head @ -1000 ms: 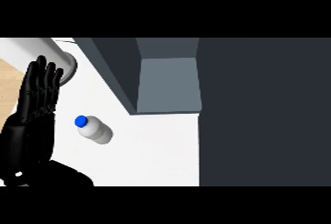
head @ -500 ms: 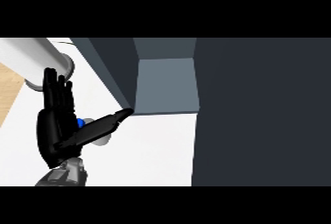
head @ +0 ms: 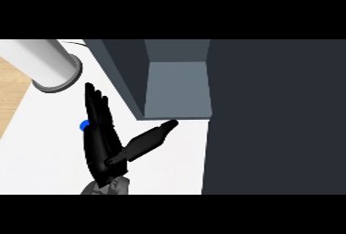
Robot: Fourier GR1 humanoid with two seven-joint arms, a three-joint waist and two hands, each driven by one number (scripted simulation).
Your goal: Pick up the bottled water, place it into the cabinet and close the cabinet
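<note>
Only the blue cap of the bottled water shows, peeking out at the left side of my left hand; the bottle's body is hidden under that hand. My left hand lies over the bottle with its fingers straight and pointing up the view. Its thumb is spread out to the right, toward the cabinet's lower corner. The hand is open. The grey cabinet stands open just right of the hand, with its inside showing. My right hand is out of view.
A broad dark panel fills the view's right side, beside the cabinet opening. A white cylinder with a grey rim sits at the upper left. The white counter ends at its left edge, with wood floor beyond it.
My left hand has moved from the far left edge rightward over the bottle, covering its body. Its thumb has spread out toward the cabinet. The bottle's cap stays at about the same spot.
</note>
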